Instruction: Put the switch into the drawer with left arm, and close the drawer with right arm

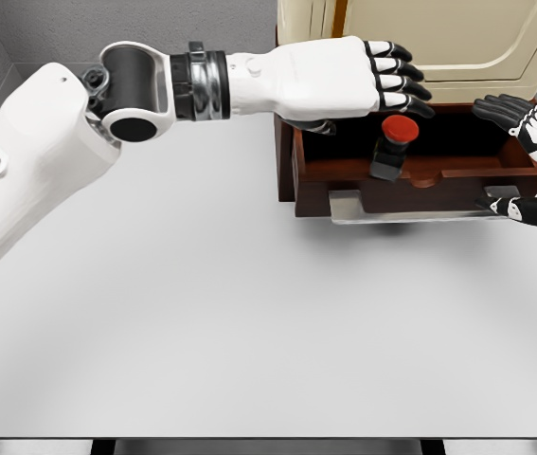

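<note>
**Switch dropped in, drawer waiting to be shut**

From the head view, the left hand (344,76) hovers flat, fingers extended, holding nothing. The switch (391,147) stands inside the open drawer (420,185). The right hand (524,161), fingers spread and empty, sits at the drawer's right end; next it should push the front in.

dark glossy wooden drawer (420,175), matt white table (249,313)

Sim test setup, plain white table (249,322), grey walls, cream cabinet (438,38) w/ brown drawer (420,171), no clutter
</note>
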Action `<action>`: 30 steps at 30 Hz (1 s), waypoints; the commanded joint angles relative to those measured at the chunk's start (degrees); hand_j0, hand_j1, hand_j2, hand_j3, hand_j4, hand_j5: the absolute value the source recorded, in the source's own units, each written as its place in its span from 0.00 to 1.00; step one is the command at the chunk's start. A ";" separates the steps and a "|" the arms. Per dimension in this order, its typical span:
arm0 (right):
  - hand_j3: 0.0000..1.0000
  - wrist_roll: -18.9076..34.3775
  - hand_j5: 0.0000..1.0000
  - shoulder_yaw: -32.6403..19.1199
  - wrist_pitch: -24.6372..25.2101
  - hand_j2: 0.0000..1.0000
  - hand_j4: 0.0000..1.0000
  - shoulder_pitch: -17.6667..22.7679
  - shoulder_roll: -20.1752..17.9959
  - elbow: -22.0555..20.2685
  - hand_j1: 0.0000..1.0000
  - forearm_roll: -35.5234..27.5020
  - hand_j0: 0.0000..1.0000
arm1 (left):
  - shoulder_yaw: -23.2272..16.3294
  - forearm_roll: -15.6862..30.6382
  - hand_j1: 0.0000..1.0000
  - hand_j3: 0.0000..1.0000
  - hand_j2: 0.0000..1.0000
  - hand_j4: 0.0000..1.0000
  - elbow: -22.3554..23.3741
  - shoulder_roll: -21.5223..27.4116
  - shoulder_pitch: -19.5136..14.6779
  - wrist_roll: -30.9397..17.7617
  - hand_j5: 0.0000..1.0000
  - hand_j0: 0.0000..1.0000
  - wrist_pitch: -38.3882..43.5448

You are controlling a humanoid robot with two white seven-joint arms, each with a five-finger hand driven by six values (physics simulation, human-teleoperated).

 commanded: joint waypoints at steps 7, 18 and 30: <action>1.00 0.02 1.00 -0.01 0.00 1.00 1.00 0.00 -0.07 -0.03 1.00 -0.34 1.00 | 1.39 0.45 1.00 1.00 1.00 1.00 1.52 -0.08 -0.70 0.04 1.00 1.00 0.08; 1.00 -0.07 1.00 -0.01 0.00 1.00 1.00 -0.09 0.02 -0.03 1.00 -0.34 1.00 | 1.04 3.08 1.00 1.00 1.00 1.00 -2.61 1.06 -0.35 0.22 1.00 1.00 0.08; 1.00 -0.07 1.00 -0.10 0.00 1.00 1.00 0.18 1.08 -0.03 1.00 -0.43 1.00 | 1.30 3.70 0.71 0.71 0.71 0.71 -10.52 4.13 0.35 0.22 0.71 0.71 0.08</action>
